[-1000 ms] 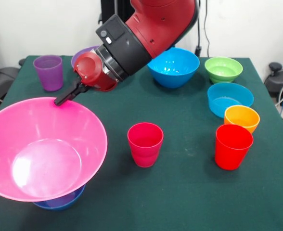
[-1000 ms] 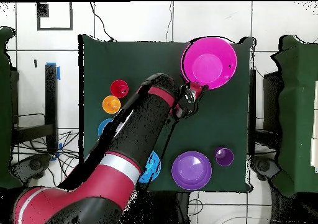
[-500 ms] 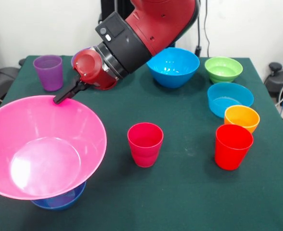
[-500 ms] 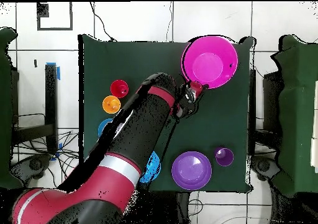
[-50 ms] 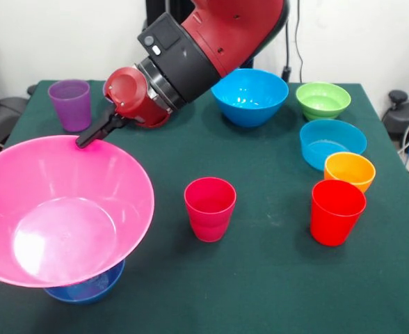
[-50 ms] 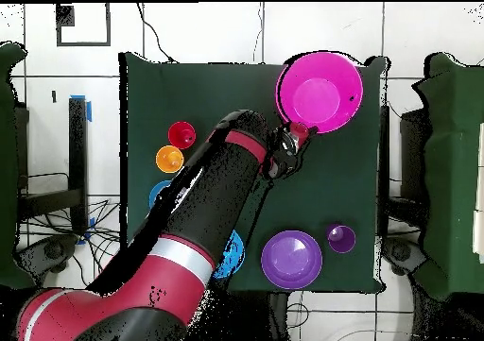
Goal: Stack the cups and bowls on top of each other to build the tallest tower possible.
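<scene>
My gripper [image 5: 85,141] is shut on the far rim of the huge pink bowl [image 5: 121,177], which hangs tilted over the small dark blue bowl [image 5: 86,289] at the table's near left. From above, the gripper [image 6: 291,132] meets the pink bowl [image 6: 319,93] at its edge. The magenta cup [image 5: 210,207] stands mid-table and the red cup [image 5: 337,211] at the right. The purple cup [image 5: 70,104] is at the far left. The large purple bowl [image 6: 291,259] shows only from above, beside the purple cup [image 6: 341,238].
Along the right side sit the orange cup [image 5: 349,169], the cyan bowl [image 5: 332,141] and the green bowl [image 5: 323,99]. The large blue bowl [image 5: 250,96] stands at the far middle, close under the arm.
The gripper has risen slightly with the pink bowl's rim, and the bowl has shifted a little left and up over the dark blue bowl. Nothing else moved.
</scene>
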Robot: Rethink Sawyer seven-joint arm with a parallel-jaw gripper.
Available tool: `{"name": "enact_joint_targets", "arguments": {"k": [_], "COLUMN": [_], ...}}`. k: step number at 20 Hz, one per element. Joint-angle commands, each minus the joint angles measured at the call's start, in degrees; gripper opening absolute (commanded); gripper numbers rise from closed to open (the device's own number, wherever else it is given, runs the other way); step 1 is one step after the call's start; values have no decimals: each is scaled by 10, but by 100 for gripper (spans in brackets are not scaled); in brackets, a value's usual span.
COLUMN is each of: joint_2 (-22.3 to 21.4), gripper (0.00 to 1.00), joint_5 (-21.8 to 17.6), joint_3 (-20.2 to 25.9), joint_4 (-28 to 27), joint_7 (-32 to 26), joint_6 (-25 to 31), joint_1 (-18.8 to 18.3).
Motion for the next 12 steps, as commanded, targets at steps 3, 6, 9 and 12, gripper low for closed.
{"name": "enact_joint_targets", "arguments": {"k": [3, 6, 9, 12], "joint_2": [-3, -6, -10, -12], "gripper": [0, 0, 0, 0], "joint_5": [-6, -4, -1, -3], "joint_3": [54, 57, 61, 59], "joint_4": [22, 24, 27, 32], "joint_7": [31, 27, 19, 22], "joint_6": [-36, -34, -31, -37], "joint_1": [-15, -16, -19, -20]}}
